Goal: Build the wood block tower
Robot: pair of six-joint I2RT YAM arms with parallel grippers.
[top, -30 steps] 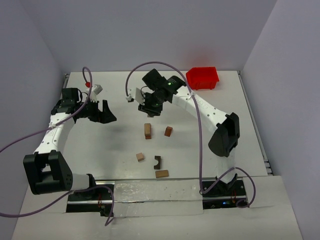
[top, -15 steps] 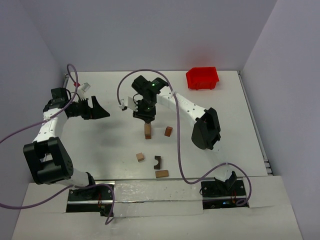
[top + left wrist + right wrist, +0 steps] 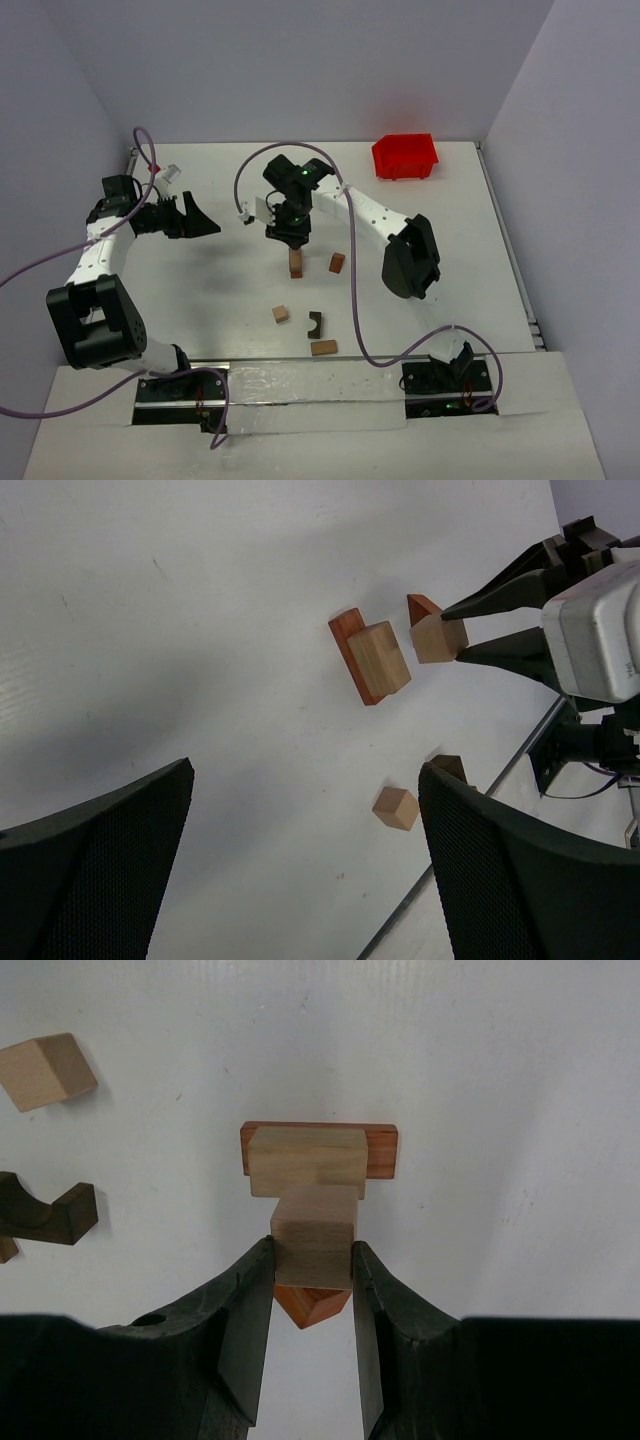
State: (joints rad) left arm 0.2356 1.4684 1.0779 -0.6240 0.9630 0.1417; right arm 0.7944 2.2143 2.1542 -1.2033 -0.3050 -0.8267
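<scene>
Nearest the arm bases, a flat brown wooden bar (image 3: pixel 323 348) lies on the white table (image 3: pixel 220 290). A dark arch-notched wooden block (image 3: pixel 315 322) sits just beyond it, and a small tan wooden cube (image 3: pixel 281 314) lies to that block's left. Farther in, a reddish-brown wooden block (image 3: pixel 337 263) lies just right of the tower (image 3: pixel 296 265). The tower is a pale wooden block (image 3: pixel 305 1155) resting on a reddish wooden bar (image 3: pixel 380 1150).

Directly over the tower, the right gripper (image 3: pixel 312 1260) has its two fingers closed narrowly on a pale wooden cube (image 3: pixel 313 1230). That cube does not touch the block beneath it.

Well to the left, the left gripper (image 3: pixel 305 775) is spread as wide as it goes. It holds nothing and is apart from every block. At the table's far right corner sits a red plastic bin (image 3: pixel 404 156).
</scene>
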